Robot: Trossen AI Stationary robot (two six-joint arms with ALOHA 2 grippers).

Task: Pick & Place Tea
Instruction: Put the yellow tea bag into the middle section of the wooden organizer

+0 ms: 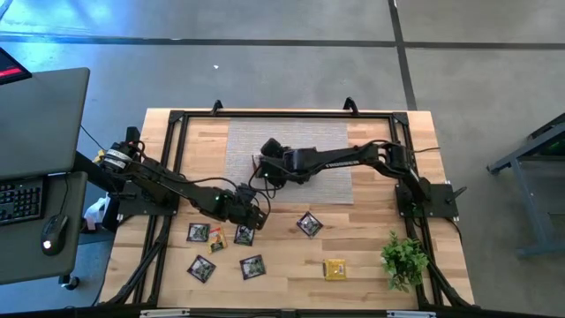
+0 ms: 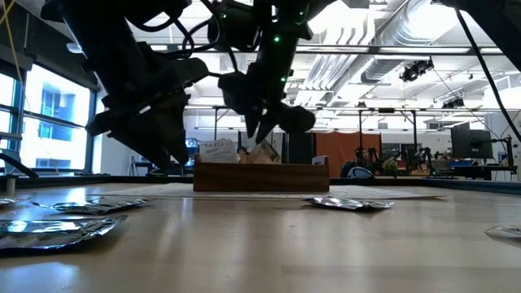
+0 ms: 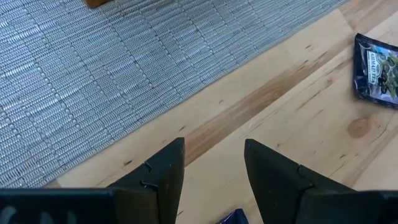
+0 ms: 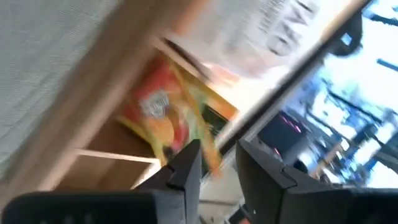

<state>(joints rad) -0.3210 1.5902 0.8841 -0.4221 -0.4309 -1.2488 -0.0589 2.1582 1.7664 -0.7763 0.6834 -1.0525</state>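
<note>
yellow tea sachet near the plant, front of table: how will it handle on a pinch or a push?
The yellow sachet lies flat on the bare wood, so a pinch probably has to catch an edge. It looks thin, likely light and floppy. The foil sachets seen in the low view look crinkled and shiny, so a push would probably slide it.

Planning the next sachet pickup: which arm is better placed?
Left. The left gripper hangs open beside loose sachets, while the right gripper is over the tray.

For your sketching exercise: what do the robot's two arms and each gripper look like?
Both arms are dark, jointed, with black cables along them. The left gripper has two dark wedge-shaped fingers with notched outer edges. The right gripper looks alike; small green lights glow on the arms.
</note>
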